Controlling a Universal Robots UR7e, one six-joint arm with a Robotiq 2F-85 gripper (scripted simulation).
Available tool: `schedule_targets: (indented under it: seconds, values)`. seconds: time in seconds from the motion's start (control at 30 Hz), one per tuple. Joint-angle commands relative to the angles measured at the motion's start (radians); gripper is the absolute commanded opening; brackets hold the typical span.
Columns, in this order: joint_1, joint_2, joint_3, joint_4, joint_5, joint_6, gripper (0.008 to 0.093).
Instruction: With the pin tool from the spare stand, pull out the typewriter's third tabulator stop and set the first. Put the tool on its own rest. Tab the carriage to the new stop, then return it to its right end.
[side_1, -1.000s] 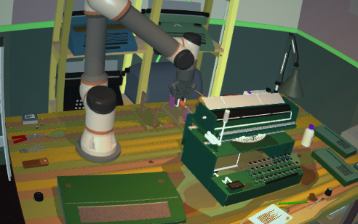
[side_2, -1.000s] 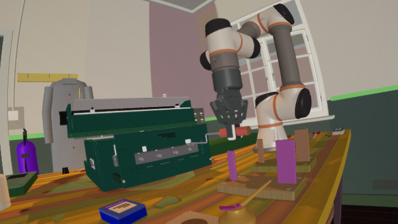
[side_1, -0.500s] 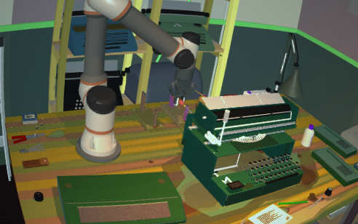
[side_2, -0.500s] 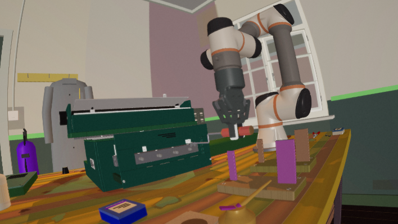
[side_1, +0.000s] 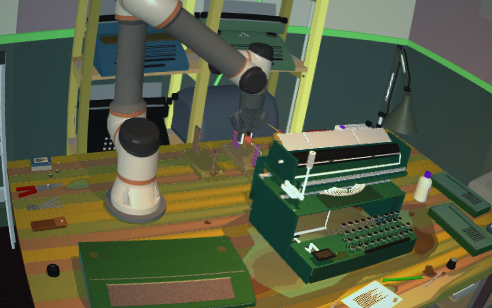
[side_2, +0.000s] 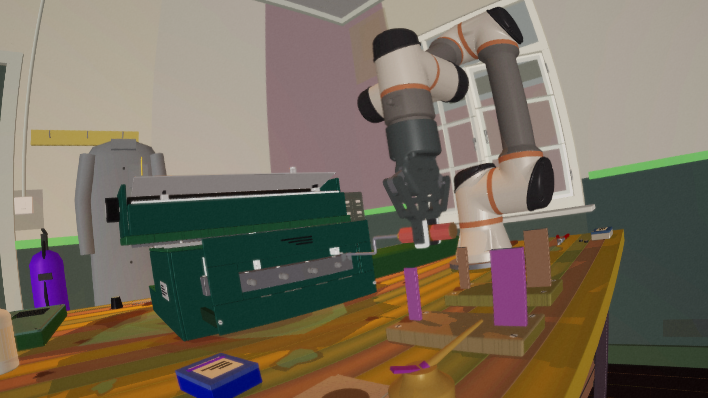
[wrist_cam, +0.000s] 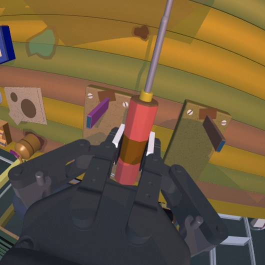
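Observation:
The pin tool (wrist_cam: 136, 140) has a red handle with an orange band and a long grey shaft. It is held level in my closed gripper (side_2: 422, 240), which grips the handle. Its hooked tip (side_2: 372, 245) points at the back of the green typewriter (side_2: 245, 250). It reaches the right end of the grey tab-stop rack (side_2: 295, 272), where several small stops sit. The gripper hangs above the stand with purple posts (side_2: 465, 327). The stand with brown posts (side_2: 505, 292) lies just behind it. Seen from the front, the typewriter (side_1: 335, 200) has its carriage (side_1: 340, 150) on top.
A green lid (side_1: 165, 272) lies on the bench at the front. A brass oil can (side_2: 422, 382) and a blue box (side_2: 218, 374) sit near the bench edge. A lamp (side_1: 400, 112), a white bottle (side_1: 423, 186) and two green cases (side_1: 460, 205) stand right of the typewriter.

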Motion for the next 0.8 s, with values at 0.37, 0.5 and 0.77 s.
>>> schedule_targets:
  seconds: [0.37,0.5,0.77]
  values:
    - [0.02,0.005,-0.006,-0.001,0.0,0.02,0.008]
    - [0.027,0.007,-0.008,-0.001,0.0,0.027,0.008]
    - [0.039,0.011,-0.011,-0.002,0.0,0.039,0.008]
